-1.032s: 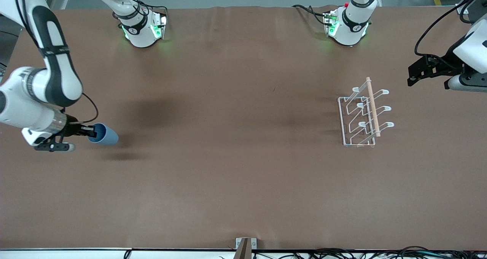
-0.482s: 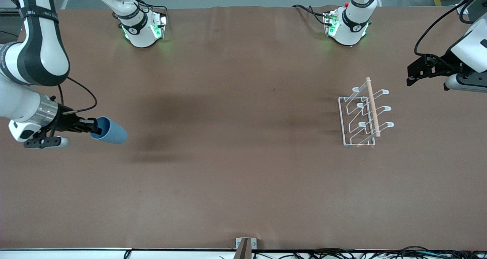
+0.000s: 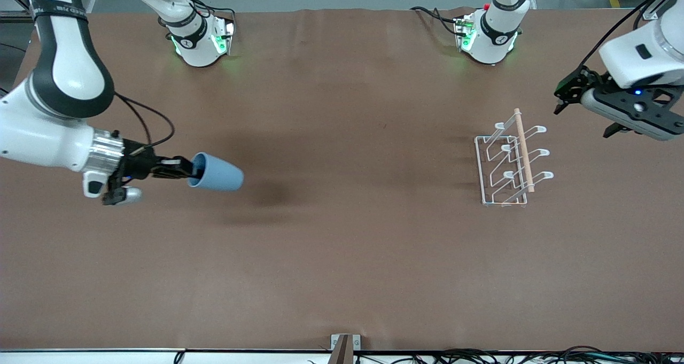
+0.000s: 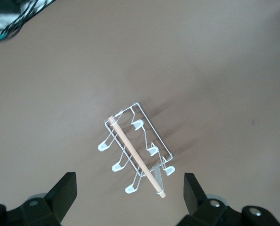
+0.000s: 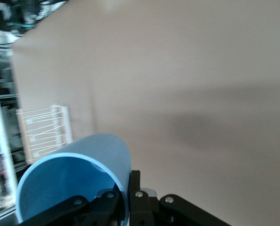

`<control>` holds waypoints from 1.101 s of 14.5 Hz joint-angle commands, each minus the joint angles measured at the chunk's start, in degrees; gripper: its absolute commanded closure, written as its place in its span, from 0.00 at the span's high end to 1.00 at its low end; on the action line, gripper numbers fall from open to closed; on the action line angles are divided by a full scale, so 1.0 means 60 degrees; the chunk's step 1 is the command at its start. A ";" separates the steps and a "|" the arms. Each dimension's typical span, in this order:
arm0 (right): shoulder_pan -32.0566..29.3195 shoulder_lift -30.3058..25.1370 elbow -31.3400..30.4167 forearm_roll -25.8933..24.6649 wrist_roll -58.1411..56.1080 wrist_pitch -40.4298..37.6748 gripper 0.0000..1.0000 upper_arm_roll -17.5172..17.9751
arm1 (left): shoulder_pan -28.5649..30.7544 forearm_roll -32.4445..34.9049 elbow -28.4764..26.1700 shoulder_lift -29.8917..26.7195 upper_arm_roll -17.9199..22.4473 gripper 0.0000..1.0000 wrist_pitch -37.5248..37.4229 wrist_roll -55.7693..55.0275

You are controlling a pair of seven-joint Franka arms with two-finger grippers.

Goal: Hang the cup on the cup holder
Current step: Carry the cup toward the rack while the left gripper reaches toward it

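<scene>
My right gripper [image 3: 184, 171] is shut on the rim of the light-blue cup [image 3: 216, 178] and holds it on its side above the table at the right arm's end. In the right wrist view the cup [image 5: 78, 179] fills the lower corner, its wall pinched between my fingers [image 5: 147, 188]. The white wire cup holder [image 3: 510, 161] with its wooden rod [image 3: 523, 150] stands on the table at the left arm's end. My left gripper [image 3: 572, 94] is open and empty in the air beside the holder. The left wrist view shows the holder [image 4: 137, 150] between my open fingertips [image 4: 67, 190].
The brown table [image 3: 342, 246] carries only the cup holder. The two arm bases [image 3: 200, 38] stand along the table's edge farthest from the front camera. Cables run along the nearest edge.
My right gripper has carried the cup up and toward the middle of the table. My left arm has swung and its gripper has shifted slightly toward the cup holder.
</scene>
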 commanded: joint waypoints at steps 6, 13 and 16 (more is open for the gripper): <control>0.0090 0.0570 -0.0412 0.3363 -0.1421 0.0726 0.00 0.1889 | -0.0158 -0.0154 0.0234 0.0849 -0.1819 0.99 0.0296 0.2047; 0.0454 0.1595 -0.0619 0.5899 -0.4176 0.1052 0.00 0.2742 | -0.1195 -0.0008 0.0747 0.2342 -0.2921 0.99 0.1058 0.1363; 0.0588 0.1786 -0.0648 0.6078 -0.4603 0.1153 0.00 0.2742 | -0.2336 0.0765 0.0935 0.3131 -0.2877 1.00 0.1848 0.0674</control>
